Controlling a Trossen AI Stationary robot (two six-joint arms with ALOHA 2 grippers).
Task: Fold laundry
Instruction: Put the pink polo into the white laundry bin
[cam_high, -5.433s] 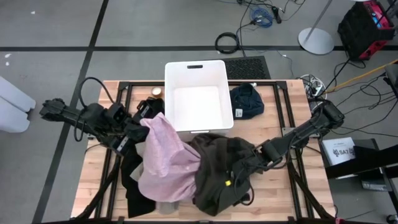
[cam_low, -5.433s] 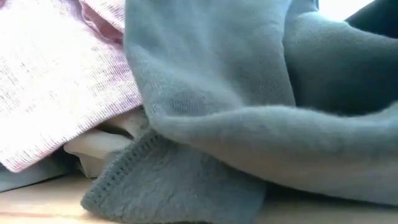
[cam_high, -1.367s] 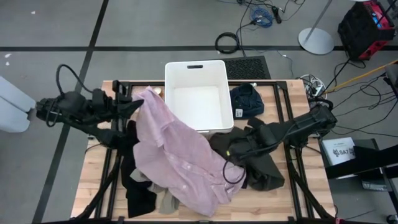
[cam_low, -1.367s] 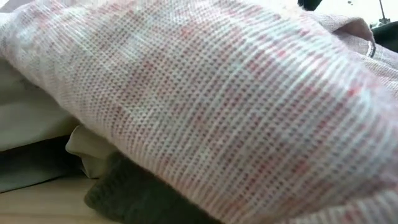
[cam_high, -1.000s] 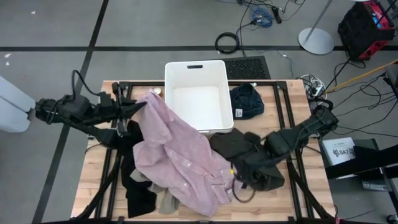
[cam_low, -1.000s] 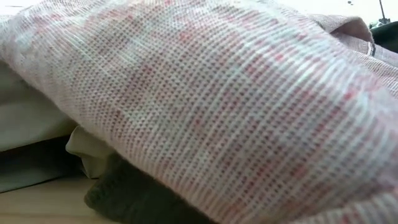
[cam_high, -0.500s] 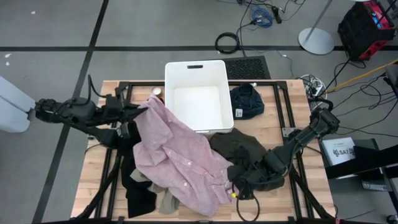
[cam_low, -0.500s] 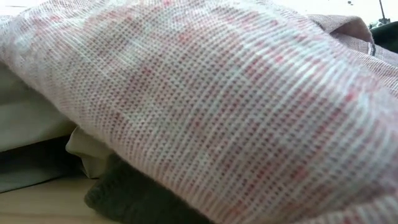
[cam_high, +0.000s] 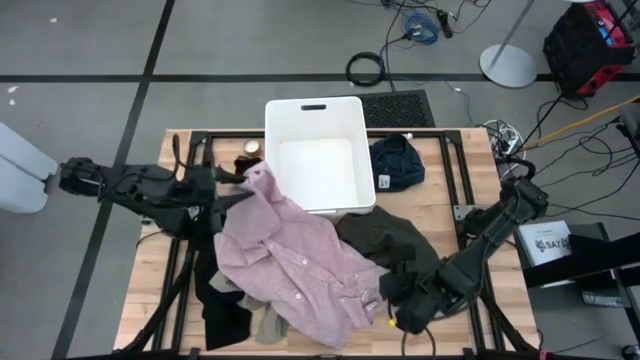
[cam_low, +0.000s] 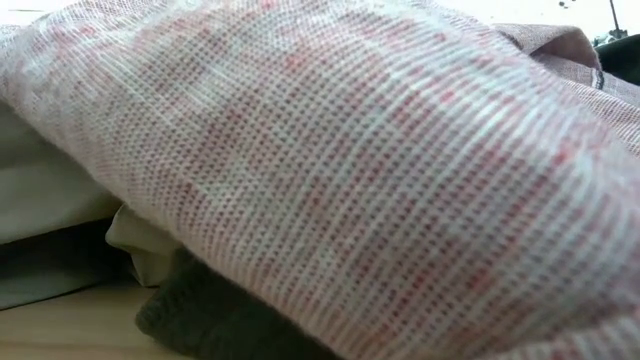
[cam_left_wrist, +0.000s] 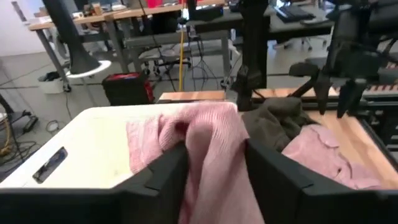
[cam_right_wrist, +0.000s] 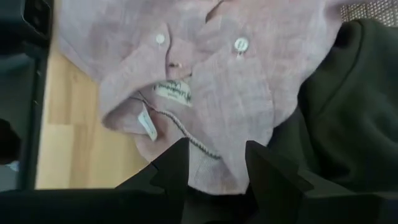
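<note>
The pink shirt (cam_high: 300, 260) lies spread from the white bin's near left corner to the table's near edge. It fills the low view (cam_low: 350, 180). My left gripper (cam_high: 243, 188) is open at the shirt's far end (cam_left_wrist: 211, 130), which rises between its fingers. A dark olive garment (cam_high: 390, 235) lies to the shirt's right. My right gripper (cam_high: 395, 318) is open and points down over the shirt's near right end (cam_right_wrist: 205, 74), where buttons and a label show, with the olive cloth (cam_right_wrist: 348, 124) beside it. A navy garment (cam_high: 398, 162) lies right of the bin. My left gripper's open fingers (cam_left_wrist: 168, 171) stand level on either side of a bunched fold at the pink shirt's far end (cam_left_wrist: 214, 155). The cloth lies against their inner sides and is not pinched. The rest of the shirt lies slack on the table and on the clothes below.
The white bin (cam_high: 318, 105) stands at the table's far middle, close to my left gripper. A black garment (cam_high: 220, 305) and a beige one (cam_high: 265, 325) stick out from under the shirt at the near left. Bare wood shows at the near right corner.
My left gripper has sunk a little and moved toward the bin's near corner. Its fingers now stand apart, and the shirt's far end has dropped lower and slacker. My right gripper has gone toward the table's near edge, from the olive garment to the shirt's near right end.
</note>
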